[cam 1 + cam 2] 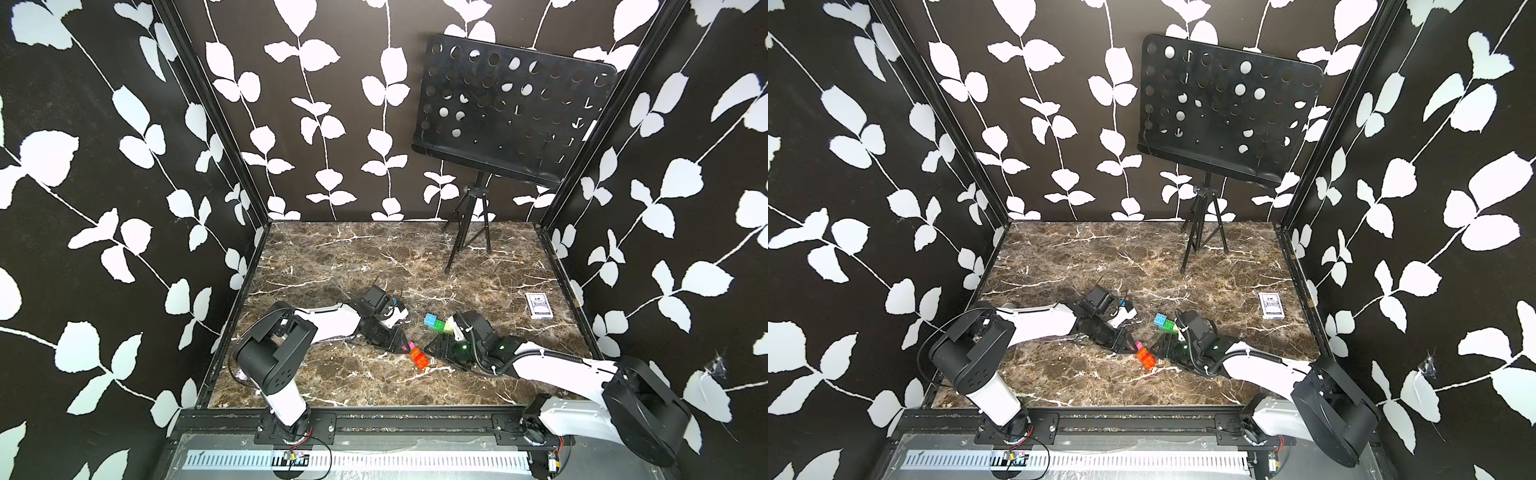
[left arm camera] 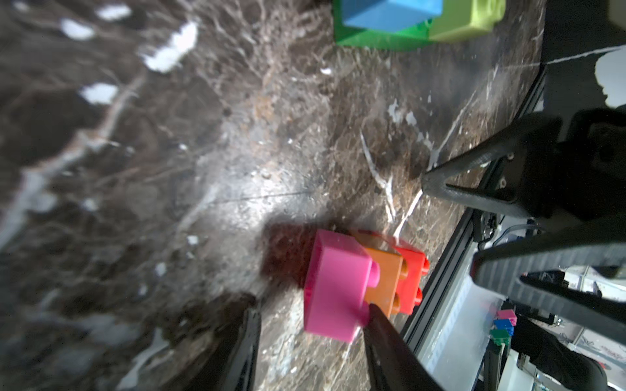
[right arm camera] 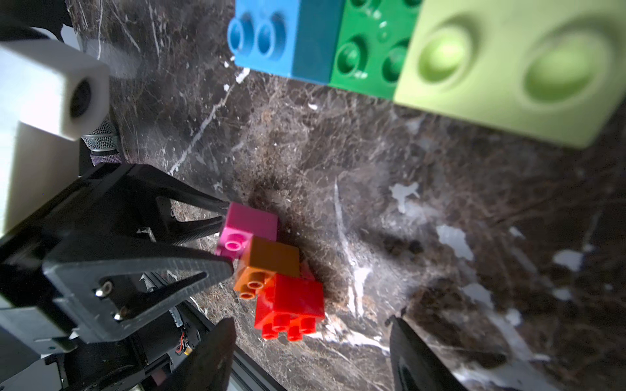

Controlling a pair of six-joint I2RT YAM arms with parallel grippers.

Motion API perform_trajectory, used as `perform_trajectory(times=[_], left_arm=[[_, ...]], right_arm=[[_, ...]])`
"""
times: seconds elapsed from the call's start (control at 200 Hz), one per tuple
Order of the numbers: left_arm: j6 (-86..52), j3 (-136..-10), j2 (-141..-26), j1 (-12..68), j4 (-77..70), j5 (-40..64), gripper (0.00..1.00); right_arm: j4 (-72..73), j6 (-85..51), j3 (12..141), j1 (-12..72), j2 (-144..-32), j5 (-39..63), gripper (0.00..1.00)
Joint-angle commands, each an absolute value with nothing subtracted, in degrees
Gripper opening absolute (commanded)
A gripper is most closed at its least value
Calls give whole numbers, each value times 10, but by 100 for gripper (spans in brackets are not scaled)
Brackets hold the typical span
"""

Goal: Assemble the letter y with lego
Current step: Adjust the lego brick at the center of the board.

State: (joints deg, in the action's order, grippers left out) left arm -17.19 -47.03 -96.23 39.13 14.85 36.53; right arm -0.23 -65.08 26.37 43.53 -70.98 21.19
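**Brown marble top: six bricks, two clumps**

One blue square brick, one long green brick, one lime green square brick: joined, near the right claw, gaping wide, empty. One pink square brick plus one orange and one red square brick lie joined; left claw narrow at the pink end, grip unclear.

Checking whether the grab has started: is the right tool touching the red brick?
Apart. The right wrist view shows bare marble between the red brick and each finger of the open right tool.
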Motion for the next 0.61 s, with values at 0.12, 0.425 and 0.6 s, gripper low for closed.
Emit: perform_trajectory(times=[0.12,0.425,0.6], left_arm=[[-182,-464,-976,386,145,371,53],[-182,-469,-980,386,137,377,53],[-189,-464,-979,372,131,377,48]], right_arm=[[30,-677,250,453,-704,194,71],[49,-677,251,456,-728,199,71],[50,-679,252,459,-728,197,71]])
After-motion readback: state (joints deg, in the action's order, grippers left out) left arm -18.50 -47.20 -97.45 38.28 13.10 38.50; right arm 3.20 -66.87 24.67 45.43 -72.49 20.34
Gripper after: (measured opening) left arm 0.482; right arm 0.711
